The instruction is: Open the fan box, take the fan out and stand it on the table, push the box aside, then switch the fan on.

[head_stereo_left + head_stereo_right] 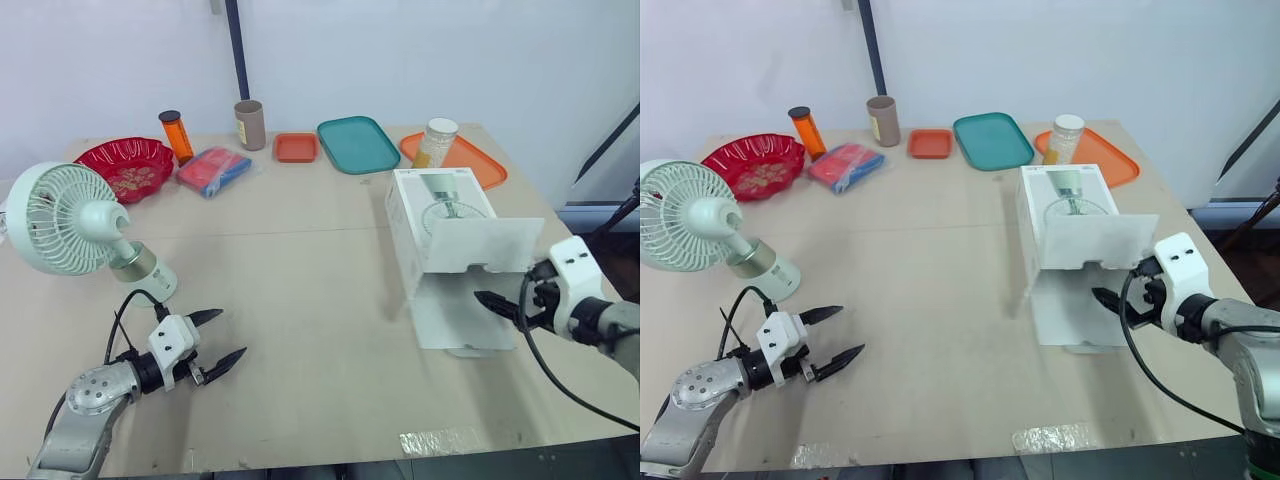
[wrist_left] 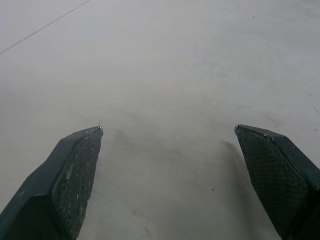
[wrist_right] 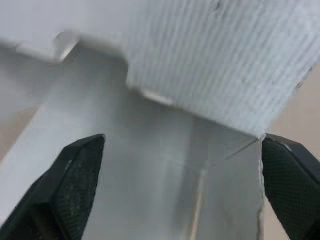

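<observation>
Fan (image 1: 70, 220) stands upright near the spread left pincer (image 1: 232, 333); right pincer (image 3: 182, 137), also spread, faces into the open box (image 1: 440, 215).

Light falls bright and even from overhead, so the table (image 1: 300, 300) carries no hard shadows. The fan box (image 1: 440, 215) throws a soft grey band onto the table on its left side, and its open inside looks dimmer than its white flap. Faint smudges of shadow lie by the fingers (image 2: 75, 175) of my left claw (image 1: 232, 334). A tape patch (image 1: 440, 440) at the near edge glints.
</observation>
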